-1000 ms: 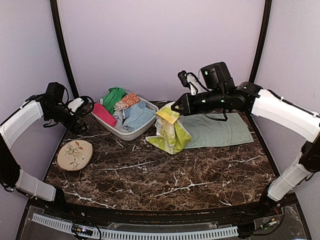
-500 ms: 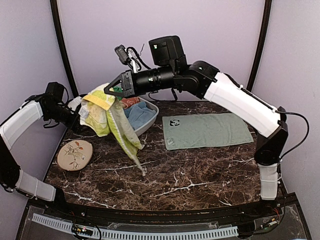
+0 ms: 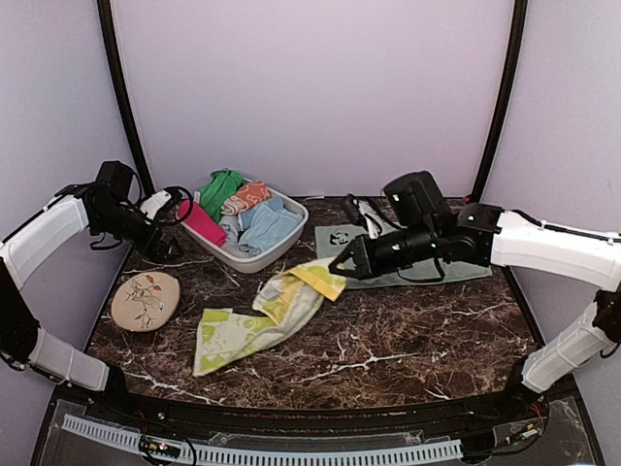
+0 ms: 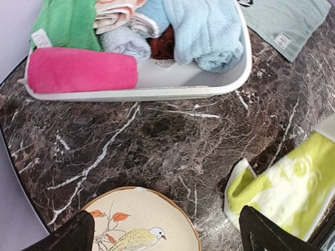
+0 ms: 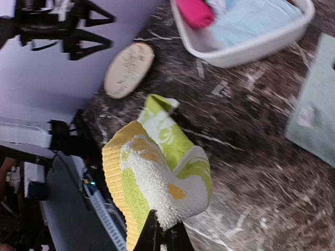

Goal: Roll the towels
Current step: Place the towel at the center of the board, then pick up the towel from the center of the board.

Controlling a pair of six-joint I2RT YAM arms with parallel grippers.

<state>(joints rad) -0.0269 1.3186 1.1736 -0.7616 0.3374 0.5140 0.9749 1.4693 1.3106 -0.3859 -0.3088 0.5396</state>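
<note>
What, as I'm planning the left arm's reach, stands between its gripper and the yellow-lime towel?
Nothing visible. Bare tabletop runs from the open left gripper to the yellow-lime towel; the plate and basin sit to either side. The right gripper holds one corner.

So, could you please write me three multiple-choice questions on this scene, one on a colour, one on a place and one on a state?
1. In the left wrist view, what colour is the rolled towel at the left of the white plastic basin? A hot pink; B black; C purple.
2. Where is the pale mint cloth towel with a panda patch? A in the basin; B spread flat on the dark marble table; C hanging in the air.
3. The right end effector is: A open and empty; B shut on the yellow-lime patterned towel; C shut on nothing.

Answers: A, the roll is plainly pink; B, it lies flat behind the right arm; B, the right wrist view shows the cloth pinched.
</note>
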